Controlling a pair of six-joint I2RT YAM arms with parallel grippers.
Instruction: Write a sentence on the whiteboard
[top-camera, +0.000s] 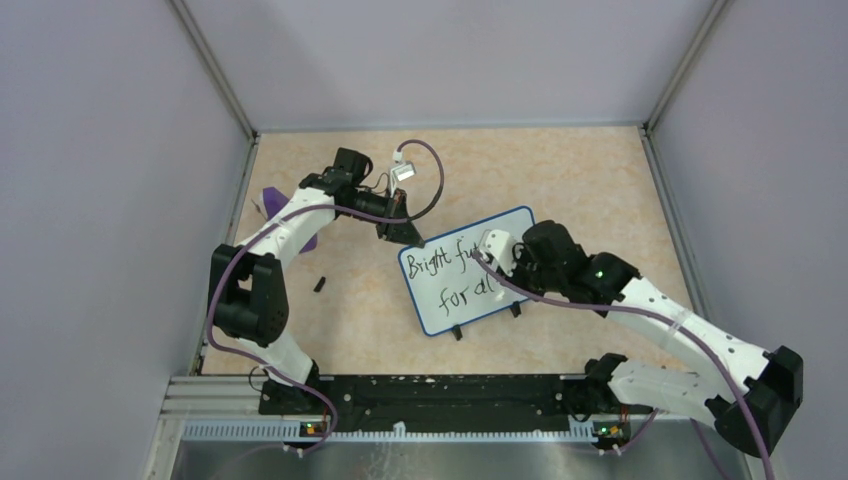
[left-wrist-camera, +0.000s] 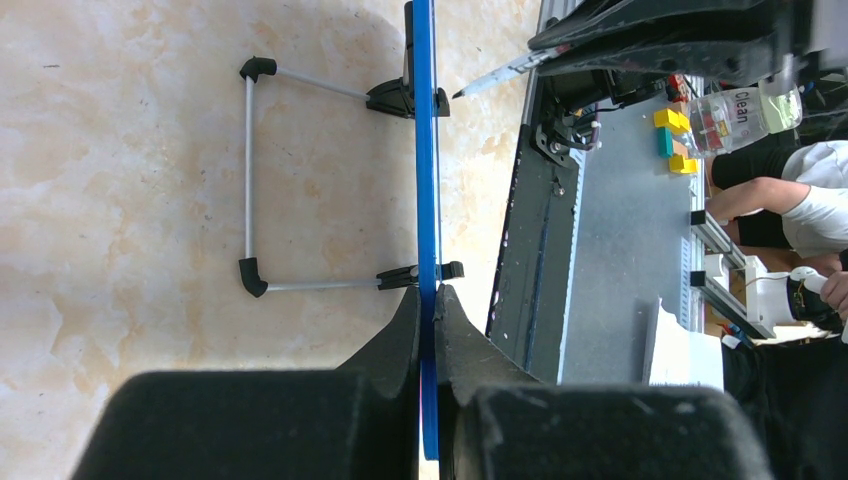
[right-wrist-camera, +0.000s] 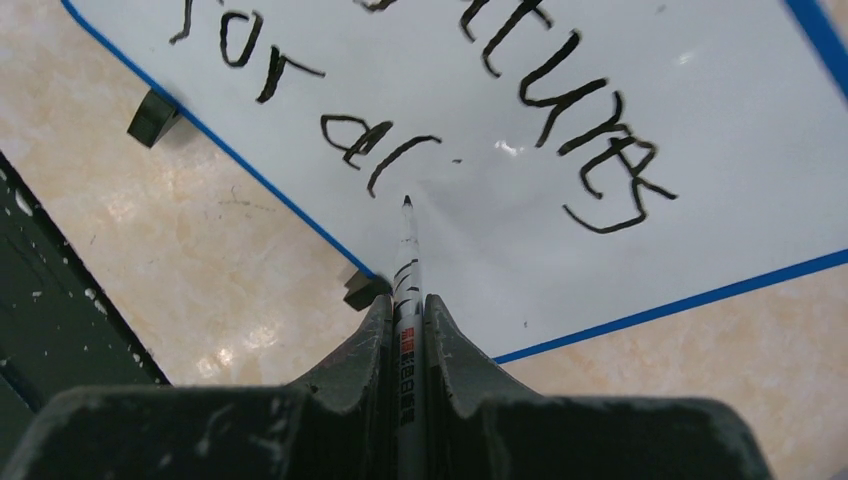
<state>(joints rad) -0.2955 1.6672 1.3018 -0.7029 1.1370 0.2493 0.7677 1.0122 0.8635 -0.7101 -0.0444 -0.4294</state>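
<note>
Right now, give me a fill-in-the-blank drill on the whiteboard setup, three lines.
1. The left gripper is shut on the ___ frame edge of the whiteboard.
2. The right gripper is shut on a ___, its black tip aimed at the board face.
3. The second line of the lettering reads "for ___".

Missing words: blue; marker; al.
</note>
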